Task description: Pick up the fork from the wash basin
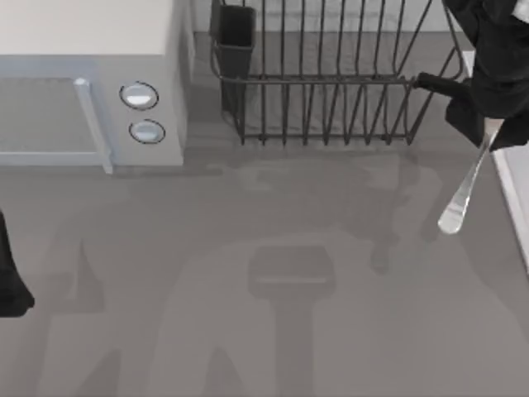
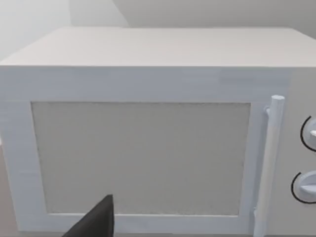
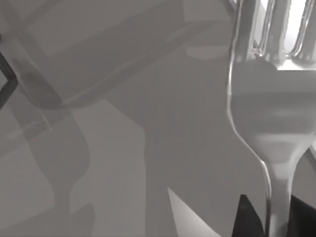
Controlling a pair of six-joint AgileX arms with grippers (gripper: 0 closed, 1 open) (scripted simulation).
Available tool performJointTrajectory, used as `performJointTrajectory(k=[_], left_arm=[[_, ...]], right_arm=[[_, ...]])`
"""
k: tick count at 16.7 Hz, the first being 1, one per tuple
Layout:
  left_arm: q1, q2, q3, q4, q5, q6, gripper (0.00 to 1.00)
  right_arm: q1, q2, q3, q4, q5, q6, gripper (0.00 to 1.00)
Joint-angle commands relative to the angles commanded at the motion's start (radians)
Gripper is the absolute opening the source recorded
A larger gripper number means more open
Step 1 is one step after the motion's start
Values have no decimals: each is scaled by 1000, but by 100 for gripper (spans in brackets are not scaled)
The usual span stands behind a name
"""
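The fork hangs at the right side of the scene, its slim handle running down and slightly leftward from the right pincer to a rounded end that hovers over the grey table, near the rack's right end. In the right wrist view the fork shows neck and tines close up, with the handle pinched between the dark fingertips, so the right pincer is clamped on the fork, gripping it near the tine end. The long axis is therefore across the pincer's reach, handle end lowest; any coming move likely turns on keeping that dangling end clear of the dish rack behind it.

The wash basin appears as a pale strip at the right edge, cut off by the frame; the fork looks already lifted out of it and slightly to its left.

The left arm sits parked at the left edge, nowhere near the fork; its wrist faces the microwave, and one dark fingertip alone cannot tell whether the left pincer is apart or together.
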Motion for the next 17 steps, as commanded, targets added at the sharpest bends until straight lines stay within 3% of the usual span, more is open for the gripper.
performJointTrajectory(k=[2,15,17], left_arm=[[0,0,0,0,0,0,100],[0,0,0,0,0,0,100],[0,0,0,0,0,0,100]], right_arm=[[0,0,0,0,0,0,0],[0,0,0,0,0,0,98],[0,0,0,0,0,0,100]])
